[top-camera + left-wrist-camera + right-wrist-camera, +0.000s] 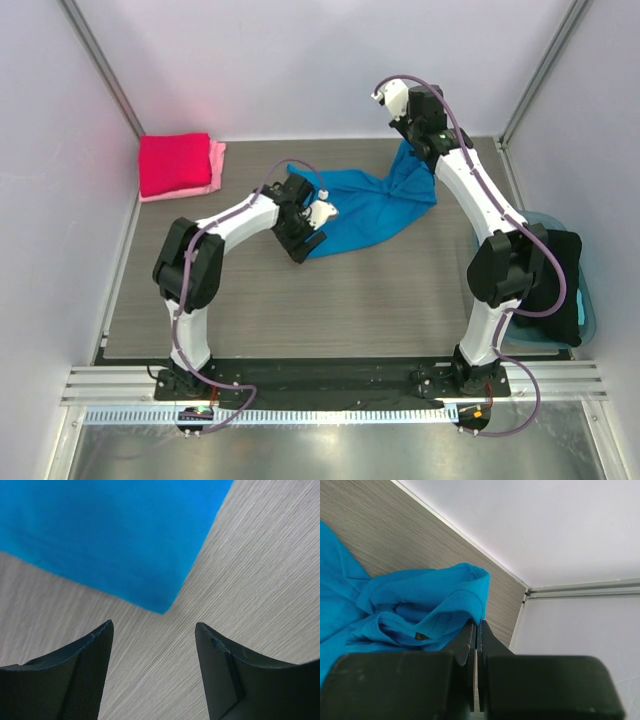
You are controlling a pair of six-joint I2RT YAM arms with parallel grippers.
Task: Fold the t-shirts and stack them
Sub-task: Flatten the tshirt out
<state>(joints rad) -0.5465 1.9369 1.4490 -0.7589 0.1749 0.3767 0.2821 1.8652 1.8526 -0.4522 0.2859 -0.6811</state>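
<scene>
Right wrist view: blue t-shirt (415, 605) edge pinched between the right fingers (468, 652).

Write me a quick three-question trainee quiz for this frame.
1. True or false: the left hand is shut on the blue shirt.
2. What lies under the red shirt? A blue shirt, B pink shirt, C neither.
3. Fill in: the right hand is pinching the ___ shirt.
Key: 1 false, it is open; 2 B; 3 blue.

Lab cell: white panels (300, 60), aluminium rails (110, 385)
</scene>
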